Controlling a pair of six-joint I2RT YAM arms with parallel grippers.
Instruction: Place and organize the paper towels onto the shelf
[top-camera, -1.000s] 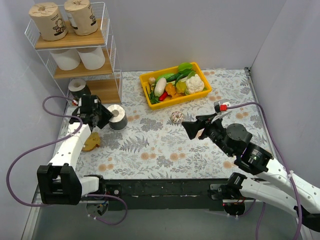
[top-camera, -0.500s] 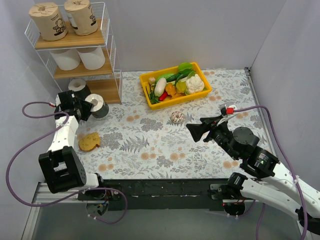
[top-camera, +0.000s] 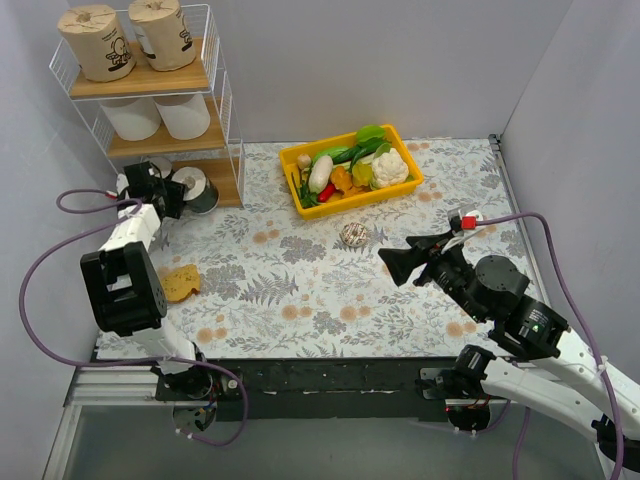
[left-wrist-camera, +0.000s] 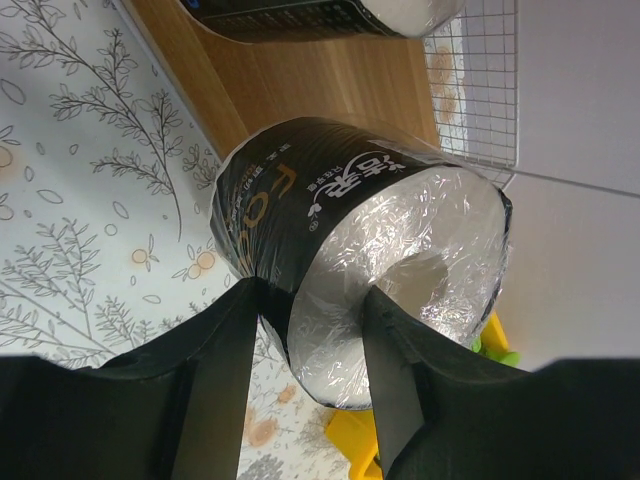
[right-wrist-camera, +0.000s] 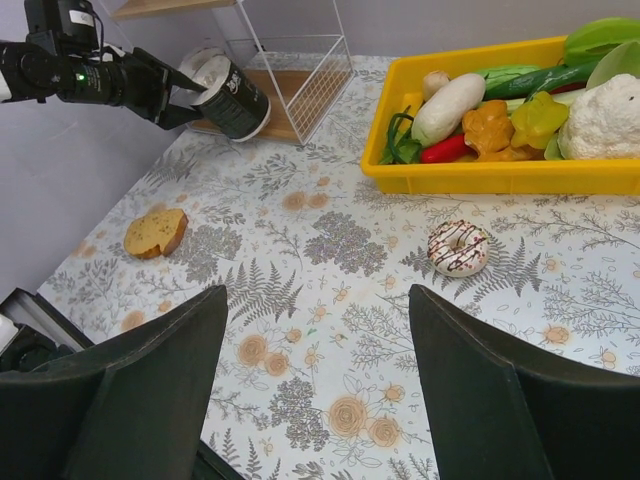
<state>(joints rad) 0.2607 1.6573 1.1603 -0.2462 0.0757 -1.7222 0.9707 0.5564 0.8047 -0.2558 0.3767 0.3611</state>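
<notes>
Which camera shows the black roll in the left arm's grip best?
The left wrist view: the black roll fills the frame, lettering clear, pinched in the left pincer. The top view shows it small by the shelf; the right wrist view, far off at upper left.

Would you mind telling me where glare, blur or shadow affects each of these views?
Left wrist: crinkled wrap on the black-wrapped roll throws bright glints; the left fingers gripping it are dark, featureless. Right wrist: the right fingers loom dark and soft, the table beyond sharp. Top external: even light, faint shadows, the shelf crisp.
</notes>
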